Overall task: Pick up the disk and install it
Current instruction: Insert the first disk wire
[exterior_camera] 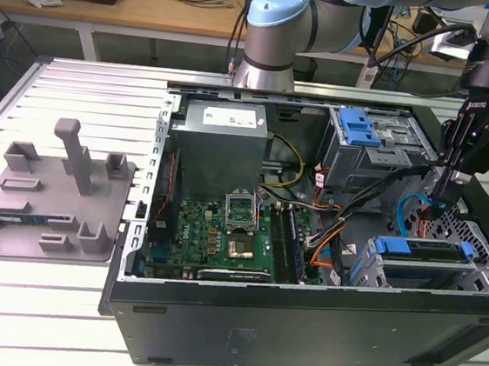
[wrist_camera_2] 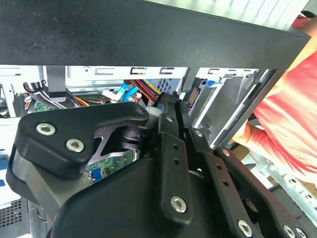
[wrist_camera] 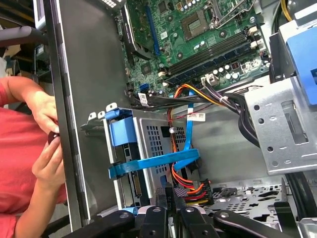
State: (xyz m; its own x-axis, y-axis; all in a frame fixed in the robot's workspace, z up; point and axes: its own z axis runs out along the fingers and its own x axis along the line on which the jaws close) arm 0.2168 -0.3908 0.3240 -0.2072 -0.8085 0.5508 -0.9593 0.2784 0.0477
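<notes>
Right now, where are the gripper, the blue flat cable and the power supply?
gripper (exterior_camera: 442, 202), exterior view, its lower tip.
blue flat cable (wrist_camera: 153, 162), first wrist view, mid-span.
power supply (exterior_camera: 216, 158), exterior view, grey face.

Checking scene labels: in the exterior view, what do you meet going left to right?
grey fixture plate → power supply → upper drive cage with its blue latch → gripper. The blue-framed disk in the lower cage spans the same stretch as the gripper, so it is left out of the order.

Cables (wrist_camera: 184, 179) crowd claw (exterior_camera: 439, 210) beside drive cage (exterior_camera: 419, 269).
</notes>
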